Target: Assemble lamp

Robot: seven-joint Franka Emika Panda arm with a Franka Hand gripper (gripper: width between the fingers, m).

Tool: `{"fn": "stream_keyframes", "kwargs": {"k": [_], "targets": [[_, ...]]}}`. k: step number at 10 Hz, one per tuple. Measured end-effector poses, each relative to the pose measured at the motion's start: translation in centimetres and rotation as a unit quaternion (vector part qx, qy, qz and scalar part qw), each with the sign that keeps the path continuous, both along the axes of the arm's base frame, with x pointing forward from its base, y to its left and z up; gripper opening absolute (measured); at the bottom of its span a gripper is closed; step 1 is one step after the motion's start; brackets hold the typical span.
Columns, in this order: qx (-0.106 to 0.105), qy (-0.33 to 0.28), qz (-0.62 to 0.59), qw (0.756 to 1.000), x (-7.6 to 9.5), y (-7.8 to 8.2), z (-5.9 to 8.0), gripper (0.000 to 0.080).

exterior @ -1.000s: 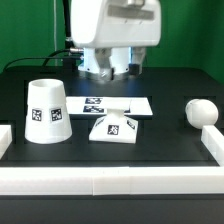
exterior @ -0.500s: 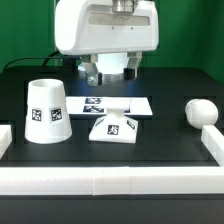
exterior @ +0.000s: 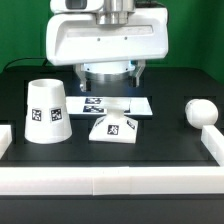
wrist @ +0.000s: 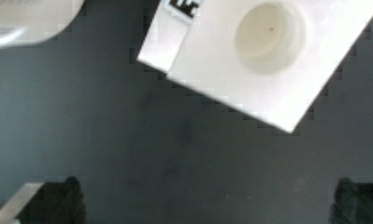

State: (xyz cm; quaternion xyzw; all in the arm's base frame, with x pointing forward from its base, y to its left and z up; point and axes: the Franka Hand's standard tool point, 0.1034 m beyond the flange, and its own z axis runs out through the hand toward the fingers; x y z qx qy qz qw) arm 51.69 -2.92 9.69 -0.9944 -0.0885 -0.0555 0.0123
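A white robot arm [exterior: 108, 38] hung over the back of a black table [exterior: 160, 150]. Its pincer [wrist: 209, 205] stood wide apart. The two dark fingertips [wrist: 55, 200] showed at opposite edges of the wrist view, with only bare table between them and nothing gripped.

The lamp lay in three loose white pieces, each apart from the others. The low, sloped square base [exterior: 113, 127] sat mid-table, just in front of the flat marker board [exterior: 118, 103]. The wrist view showed a round socket [wrist: 268, 37] in its top. The cup-like shade [exterior: 44, 112] stood on its wider end toward the exterior view's left. The round-topped bulb [exterior: 201, 112] lay toward the exterior view's right, near a white wall [exterior: 212, 142] edging the table.
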Motion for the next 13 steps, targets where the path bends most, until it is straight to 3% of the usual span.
{"fn": "stream_keyframes", "kwargs": {"k": [4,6,9,13], "targets": [[0.025,0.008,-0.146,0.989,-0.3,-0.2,-0.2,0.0699],[0.033,0.018,-0.228,0.973,-1.8,0.0,-1.3,0.0699],[0.029,0.018,-0.221,0.975,-3.5,0.5,-3.0,0.0699],[0.028,0.018,-0.216,0.976,-3.5,0.6,-3.1,0.0699]]}}
